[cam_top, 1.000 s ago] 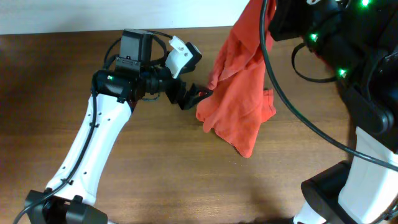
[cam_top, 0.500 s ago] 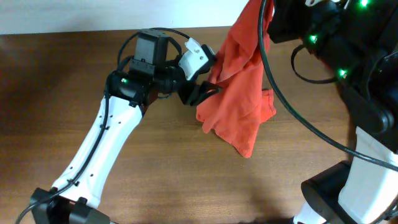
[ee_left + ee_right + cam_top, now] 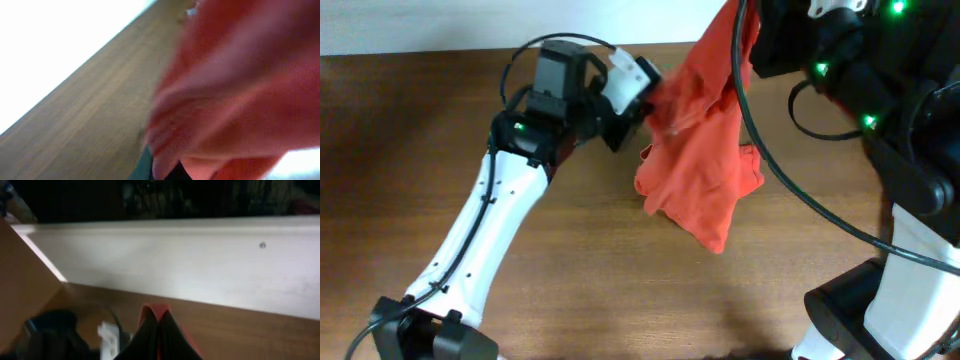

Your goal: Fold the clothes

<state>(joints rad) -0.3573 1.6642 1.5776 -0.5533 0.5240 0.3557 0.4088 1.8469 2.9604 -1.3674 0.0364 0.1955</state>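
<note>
The left arm (image 3: 485,215) has swung right, jaws now pinching the shirt (image 3: 705,170) at its edge; jaws of the right arm (image 3: 880,110) pinch its lifted top.

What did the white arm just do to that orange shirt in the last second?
The left hand swung right, into the hanging orange-red T-shirt, and closed on its left edge. The right hand still holds the shirt up by its top; its lower end still rests on the table.

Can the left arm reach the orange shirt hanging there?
Yes, it looks so: the left gripper is right at the shirt's left edge, apparently pinching the cloth, with nothing in between.
</note>
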